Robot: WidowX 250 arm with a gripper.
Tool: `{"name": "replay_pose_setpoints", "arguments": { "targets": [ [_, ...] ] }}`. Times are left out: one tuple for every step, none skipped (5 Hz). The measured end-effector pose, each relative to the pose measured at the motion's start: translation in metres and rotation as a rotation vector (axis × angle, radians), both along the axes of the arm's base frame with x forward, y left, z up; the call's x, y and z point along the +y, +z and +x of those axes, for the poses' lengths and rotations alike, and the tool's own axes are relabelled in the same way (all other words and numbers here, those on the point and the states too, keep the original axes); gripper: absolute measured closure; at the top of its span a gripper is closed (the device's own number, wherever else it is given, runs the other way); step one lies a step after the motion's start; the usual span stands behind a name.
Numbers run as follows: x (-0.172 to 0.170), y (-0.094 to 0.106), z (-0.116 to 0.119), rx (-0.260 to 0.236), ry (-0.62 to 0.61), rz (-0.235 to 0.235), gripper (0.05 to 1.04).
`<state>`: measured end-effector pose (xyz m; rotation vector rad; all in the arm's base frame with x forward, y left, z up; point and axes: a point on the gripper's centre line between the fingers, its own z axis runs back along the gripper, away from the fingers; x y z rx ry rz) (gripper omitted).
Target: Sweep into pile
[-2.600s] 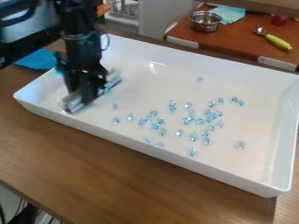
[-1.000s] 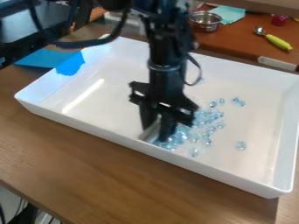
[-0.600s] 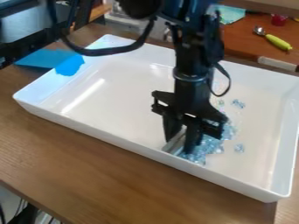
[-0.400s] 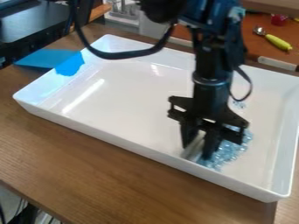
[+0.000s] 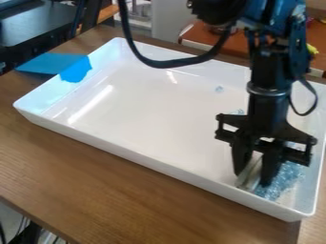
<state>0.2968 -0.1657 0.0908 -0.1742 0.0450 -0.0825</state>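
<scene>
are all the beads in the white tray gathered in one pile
No, stray beads lie farther back in the tray, apart from the pile beside the gripper.

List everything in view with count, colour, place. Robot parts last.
tray: 1, white, on the wooden table
bead pile: too bunched to count, clear blue, tray's near right corner
stray beads: a few, pale blue, toward the tray's far side
bar: 1, silver-grey, held in the gripper, beside the pile
wooden table: 1, brown, under the tray
blue sheet: 1 or 2 pieces, can't tell, beside and over the tray's left rim
back table: 1, reddish brown, behind the arm
handle: 1, yellow-green, back table, right
gripper: 1, black, near right part of tray
arm: 1, black, from top edge
cable: black, looping off the arm
</scene>
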Motion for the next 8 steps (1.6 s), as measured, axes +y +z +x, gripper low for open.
{"name": "replay_pose_setpoints", "arguments": {
  "targets": [
    [0.002,0.013,0.002,0.029,0.010,-0.029,0.711],
    [0.035,0.047,0.014,0.017,0.060,-0.085,0.711],
    [0.092,0.082,0.030,-0.023,0.115,-0.110,0.711],
    [0.131,0.098,0.033,-0.026,0.086,-0.082,0.711],
    [0.179,0.089,0.045,-0.013,0.089,-0.019,0.711],
    [0.220,0.077,0.052,-0.051,0.112,0.035,0.711],
    [0.249,0.075,0.061,-0.134,0.131,0.097,0.711],
    [0.271,0.074,0.065,-0.185,0.145,0.153,0.711]
  ]
}}
